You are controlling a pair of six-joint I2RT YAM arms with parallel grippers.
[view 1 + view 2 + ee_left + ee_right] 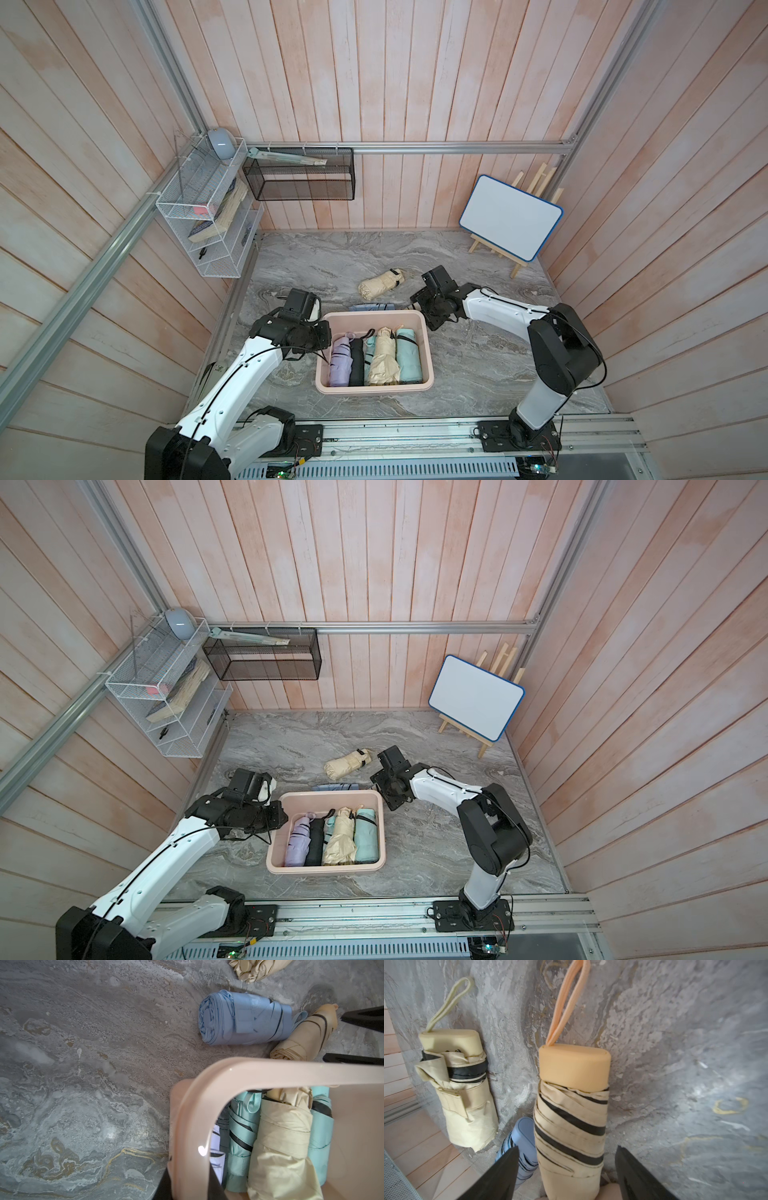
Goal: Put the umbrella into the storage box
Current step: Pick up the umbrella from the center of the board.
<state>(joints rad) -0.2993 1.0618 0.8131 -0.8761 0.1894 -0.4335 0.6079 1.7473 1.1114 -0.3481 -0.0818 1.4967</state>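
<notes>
The pale pink storage box (374, 388) (324, 869) holds several folded umbrellas side by side. My left gripper (327, 337) (189, 1180) is shut on the box's left rim (270, 1072). Just beyond the far rim lies a tan umbrella (572, 1122) (305, 1032) with an orange handle. My right gripper (566, 1148) (428, 311) stands open around it, with a gap on each side. A blue umbrella (372, 307) (243, 1019) lies next to it. A cream umbrella (381, 283) (463, 1093) lies farther back on the marble table.
A whiteboard on a wooden easel (511, 216) stands at the back right. A black mesh basket (299, 178) and a white wire rack (203, 216) hang on the back left walls. Wooden walls close in three sides.
</notes>
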